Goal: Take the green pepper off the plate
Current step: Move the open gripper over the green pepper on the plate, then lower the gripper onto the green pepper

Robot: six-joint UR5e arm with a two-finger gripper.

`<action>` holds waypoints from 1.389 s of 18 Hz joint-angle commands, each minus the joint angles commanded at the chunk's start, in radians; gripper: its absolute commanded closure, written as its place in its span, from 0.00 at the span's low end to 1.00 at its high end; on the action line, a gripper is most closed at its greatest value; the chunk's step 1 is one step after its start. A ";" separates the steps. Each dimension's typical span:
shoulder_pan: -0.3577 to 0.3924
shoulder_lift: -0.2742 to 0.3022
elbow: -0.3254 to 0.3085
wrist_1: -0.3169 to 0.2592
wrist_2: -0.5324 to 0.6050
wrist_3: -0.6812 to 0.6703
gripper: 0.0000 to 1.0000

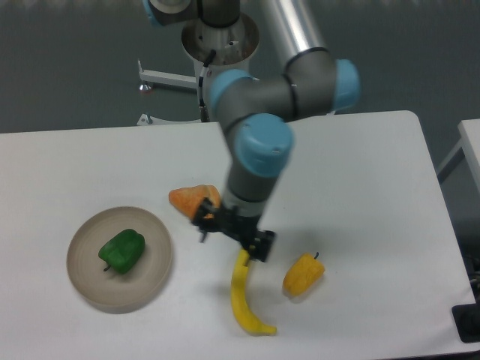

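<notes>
1. The fingers (229,235) are spread apart, holding nothing, over the banana (244,294) and the orange wedge (196,201).
2. The green pepper (122,250) lies free on the plate (156,272), well left of them, open to a grasp from above.
3. The arm's wrist (253,157) points steeply down at the surface (360,172).

White rectangular table (360,165) with rounded corners, surface matte and evenly lit. Dark grey-green floor (67,60) behind it. White metal stand frame (169,79) visible at the rear. Edge of a second white surface (470,142) at far right.
</notes>
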 joint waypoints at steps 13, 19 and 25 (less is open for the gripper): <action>-0.164 -0.032 -0.049 0.020 0.043 0.009 0.00; -0.183 -0.058 -0.051 0.023 0.066 0.009 0.00; -0.200 -0.071 -0.051 0.028 0.094 0.005 0.00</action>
